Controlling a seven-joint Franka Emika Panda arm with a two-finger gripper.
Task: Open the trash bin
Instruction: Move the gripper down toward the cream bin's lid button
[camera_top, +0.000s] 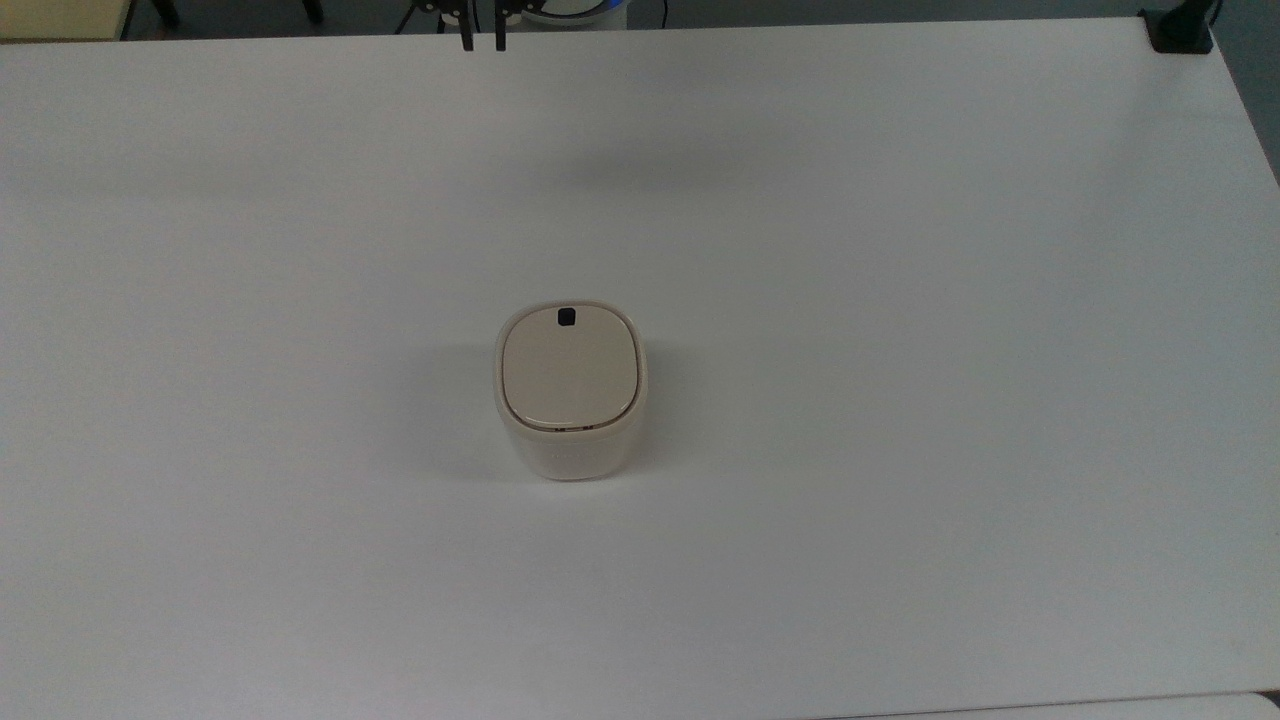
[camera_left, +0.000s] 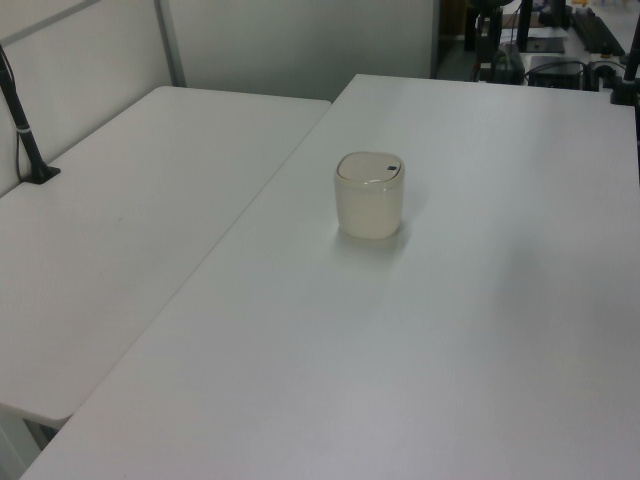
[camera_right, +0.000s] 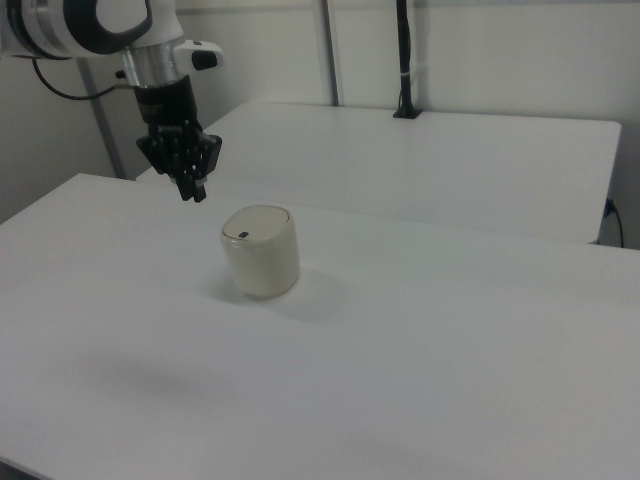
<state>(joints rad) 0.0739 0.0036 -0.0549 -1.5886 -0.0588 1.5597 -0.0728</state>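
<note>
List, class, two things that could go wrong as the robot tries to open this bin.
1. The trash bin stands free on the smooth table, so a sideways push from the hand may slide or tip it rather than lift the lid.
2. The black latch is small and sits at the lid's edge, so the fingers could easily miss it.
</note>
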